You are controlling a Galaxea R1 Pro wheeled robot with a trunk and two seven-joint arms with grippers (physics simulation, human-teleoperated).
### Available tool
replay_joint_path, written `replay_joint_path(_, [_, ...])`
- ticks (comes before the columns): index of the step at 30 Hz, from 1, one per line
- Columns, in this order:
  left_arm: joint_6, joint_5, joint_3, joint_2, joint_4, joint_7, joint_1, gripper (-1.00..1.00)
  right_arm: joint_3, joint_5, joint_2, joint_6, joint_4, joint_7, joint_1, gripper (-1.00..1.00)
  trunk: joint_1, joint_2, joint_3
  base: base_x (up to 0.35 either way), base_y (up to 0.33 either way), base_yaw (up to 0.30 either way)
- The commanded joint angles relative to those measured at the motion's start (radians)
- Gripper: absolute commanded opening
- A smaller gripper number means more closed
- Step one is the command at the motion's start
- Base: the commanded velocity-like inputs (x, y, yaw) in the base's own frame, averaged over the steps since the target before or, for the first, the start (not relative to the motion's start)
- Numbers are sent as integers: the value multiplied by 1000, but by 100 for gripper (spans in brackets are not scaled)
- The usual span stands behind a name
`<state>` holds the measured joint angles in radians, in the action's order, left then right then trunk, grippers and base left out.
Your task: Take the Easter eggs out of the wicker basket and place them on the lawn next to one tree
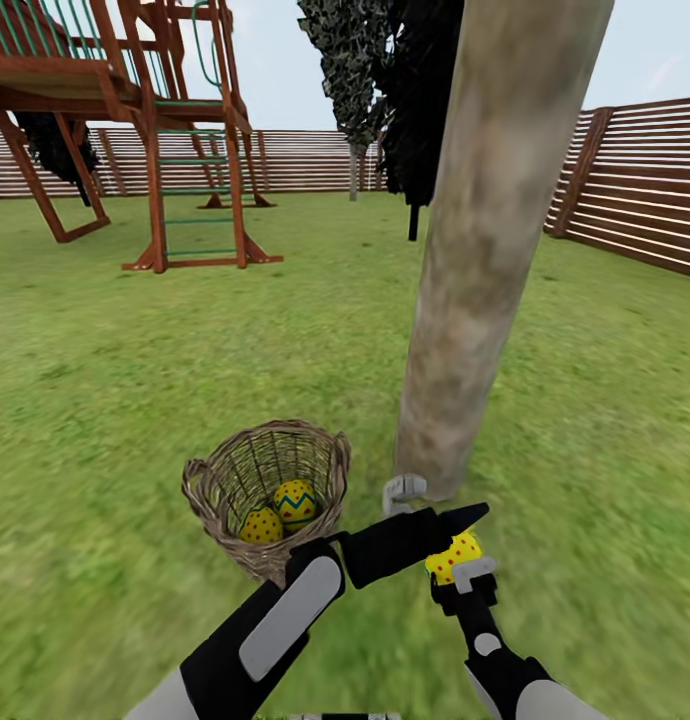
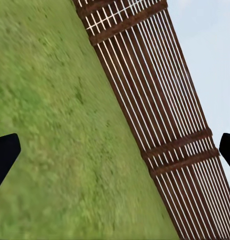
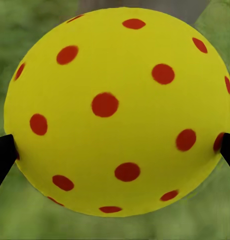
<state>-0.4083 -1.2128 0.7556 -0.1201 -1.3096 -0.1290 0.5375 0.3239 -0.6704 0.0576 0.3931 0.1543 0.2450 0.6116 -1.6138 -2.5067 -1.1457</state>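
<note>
One Easter egg (image 1: 453, 556) is clamped between the jaws of the right gripper (image 1: 459, 562), low over the lawn (image 1: 105, 400) and just short of the foot of the tree (image 1: 465, 330). The step in hand is judged to be the setting-down of this egg beside the trunk. It is best done by lowering the jaws until the egg touches the grass before they are released, since a round egg dropped from any height is likely to roll. A spot near the trunk but not against it should be chosen, with room left alongside for the other two. The left gripper (image 1: 440, 522) lies just above and across the right one; its jaws are spread and hold nothing, as the left wrist view shows, with grass and the slat fence (image 2: 160, 100) seen between the tips. It is better drawn aside so the descent is not hindered.

The held egg (image 3: 117, 110) is bright yellow with scattered red dots, smooth and rounded. Two more eggs (image 1: 280, 510) rest in the wicker basket (image 1: 270, 490), off to the left of the jaws; one of them shows a blue-green zigzag band.
</note>
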Motion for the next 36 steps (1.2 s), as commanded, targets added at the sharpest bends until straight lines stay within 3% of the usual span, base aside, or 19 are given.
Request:
replay_joint_path(1, [-4,-6,7,0,-5,0,0,100,9,-11,11,3,-1,5,1,-100,0,-1,-5,0,0,0])
replay_joint_path(6, [-4,-7,17,0,-6,1,1,100,9,-10,11,4,4,7,2,-100,-2,-2,-24,0,0,0])
replay_joint_path(9, [-3,-5,17,-2,-1,2,1,100,9,-9,11,4,8,70,2,-100,-4,-2,-36,0,0,0])
replay_joint_path(15, [-3,-5,19,-1,2,2,1,100,9,-5,11,7,12,82,6,-100,-7,-4,-59,0,0,0])
replay_joint_path(27, [4,-5,19,-1,4,2,0,100,9,2,11,30,22,82,7,-100,-7,-4,-59,0,0,0])
replay_joint_path(36, [5,-4,19,-3,4,3,0,100,10,-1,16,28,25,82,7,-100,-11,-6,-94,0,0,0])
